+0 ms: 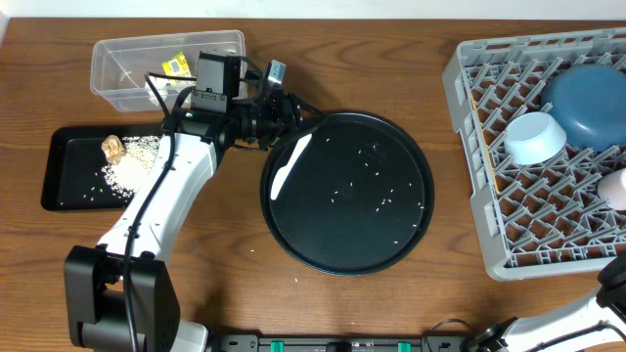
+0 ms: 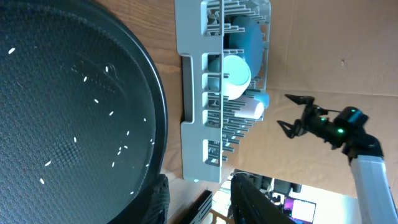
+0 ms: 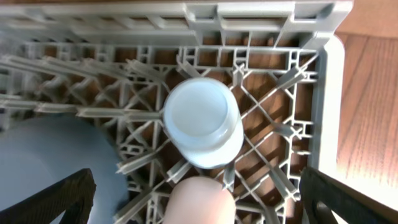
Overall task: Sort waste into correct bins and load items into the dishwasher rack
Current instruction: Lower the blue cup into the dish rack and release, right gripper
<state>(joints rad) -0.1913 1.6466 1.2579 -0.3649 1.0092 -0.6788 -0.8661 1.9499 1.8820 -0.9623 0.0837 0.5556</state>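
Cup point(image 3: 202, 121) in rack point(image 3: 323, 93); R tool point(image 3: 199, 202) agape.

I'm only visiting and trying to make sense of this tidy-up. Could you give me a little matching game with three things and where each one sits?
Things:
1. dark-blue bowl
2. brown food lump
3. yellow-green snack wrapper

Places:
A. on the shallow black tray
B. in the clear tub
C. in the grey rack

Pairs: 1-C, 2-A, 3-B.
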